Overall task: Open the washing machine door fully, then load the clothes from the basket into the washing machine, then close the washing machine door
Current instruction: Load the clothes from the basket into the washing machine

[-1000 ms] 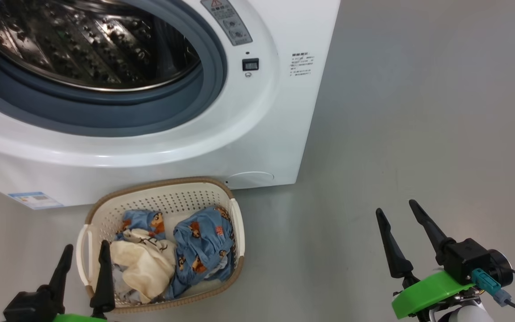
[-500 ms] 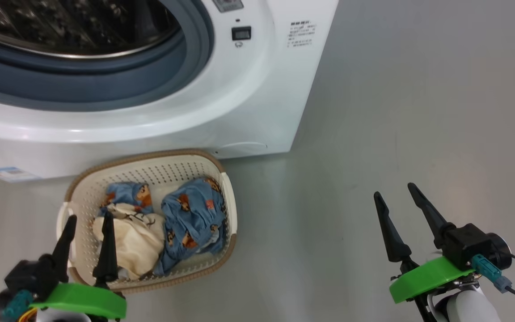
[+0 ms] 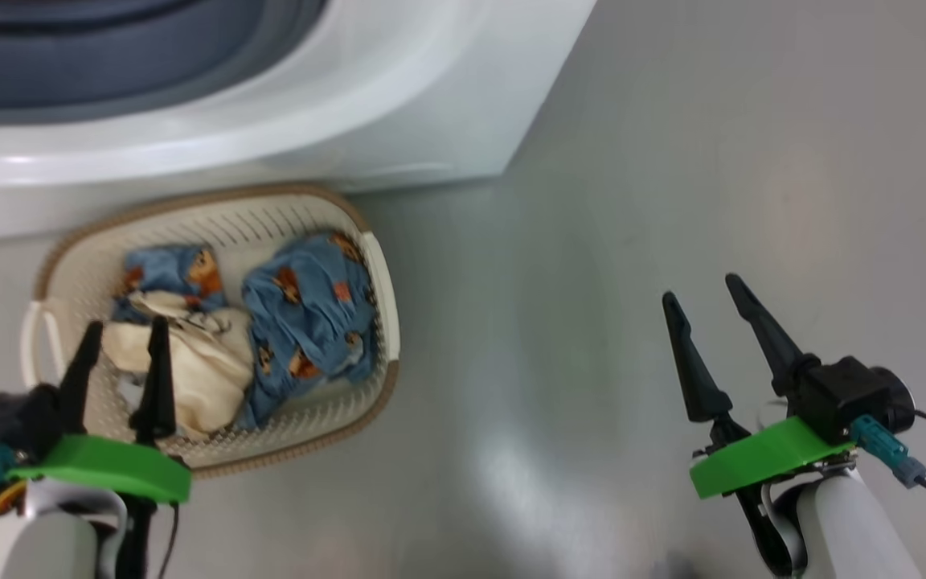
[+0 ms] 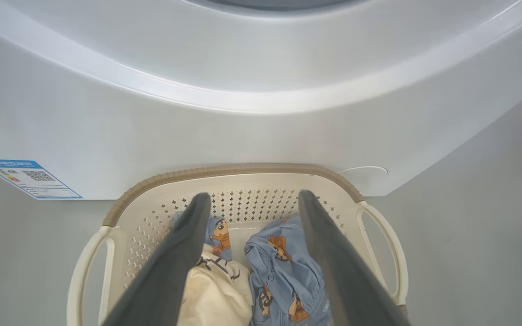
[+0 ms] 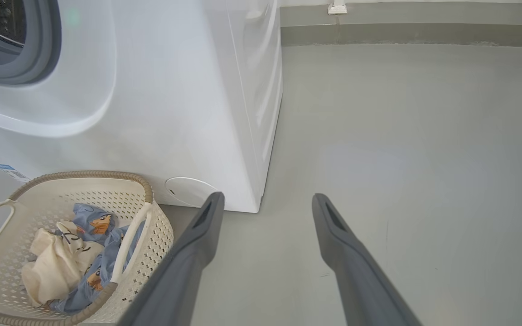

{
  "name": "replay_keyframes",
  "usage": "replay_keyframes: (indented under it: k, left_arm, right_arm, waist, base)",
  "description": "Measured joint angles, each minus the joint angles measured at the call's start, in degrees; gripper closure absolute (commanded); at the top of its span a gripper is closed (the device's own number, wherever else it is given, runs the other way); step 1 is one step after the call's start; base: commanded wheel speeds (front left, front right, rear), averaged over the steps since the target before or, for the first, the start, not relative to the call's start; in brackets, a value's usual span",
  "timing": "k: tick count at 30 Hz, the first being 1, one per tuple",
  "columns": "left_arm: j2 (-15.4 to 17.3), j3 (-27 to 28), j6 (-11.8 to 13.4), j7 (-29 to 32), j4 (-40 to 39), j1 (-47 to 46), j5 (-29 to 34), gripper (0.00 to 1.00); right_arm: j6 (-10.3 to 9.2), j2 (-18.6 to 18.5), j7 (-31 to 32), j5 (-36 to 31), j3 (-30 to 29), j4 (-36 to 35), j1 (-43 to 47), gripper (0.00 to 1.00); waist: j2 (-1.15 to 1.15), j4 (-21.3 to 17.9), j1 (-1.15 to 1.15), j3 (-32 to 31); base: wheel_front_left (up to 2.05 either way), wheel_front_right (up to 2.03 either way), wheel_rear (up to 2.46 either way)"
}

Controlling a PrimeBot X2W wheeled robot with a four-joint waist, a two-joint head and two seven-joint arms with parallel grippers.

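Basket [image 3: 190, 201]: held clothes [image 3: 302, 314], stood before washing machine [image 3: 431, 96]. Left gripper [image 3: 126, 323] hovered over basket, jaws released. Right gripper [image 3: 698, 287] was well apart, jaws released, empty.

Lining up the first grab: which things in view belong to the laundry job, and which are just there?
Job: washing machine, basket, clothes in it, left gripper, right gripper, both open.
Just there: blue label sticker, round cover at the machine's foot, grey floor.

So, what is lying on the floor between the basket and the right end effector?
Nothing: in the head view that stretch is bare grey floor, from the basket to the right end effector.
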Motion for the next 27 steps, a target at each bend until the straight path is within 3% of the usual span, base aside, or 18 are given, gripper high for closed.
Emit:
replay_keyframes:
  k: [16, 27]
  left_arm:
    - [5.9, 0.6, -0.1, 0.0, 17.1, -13.4, -1.9, 0.00]
    - [8.3, -1.3, -0.1, 0.0, 32.4, -20.9, -1.9, 0.00]
  right_arm:
    - [0.00, 0.0, 0.0, 1.8, 2.7, -1.9, -4.4, 0.00]
    - [0.00, 0.0, 0.0, 4.5, 4.2, -1.9, -4.7, 0.00]
  waist:
    - [0.00, -3.0, 0.00, 13.5]
    - [0.00, -6.7, 0.00, 17.6]
  base:
    - [0.00, 0.00, 0.00]
    - [0.00, 0.00, 0.00]
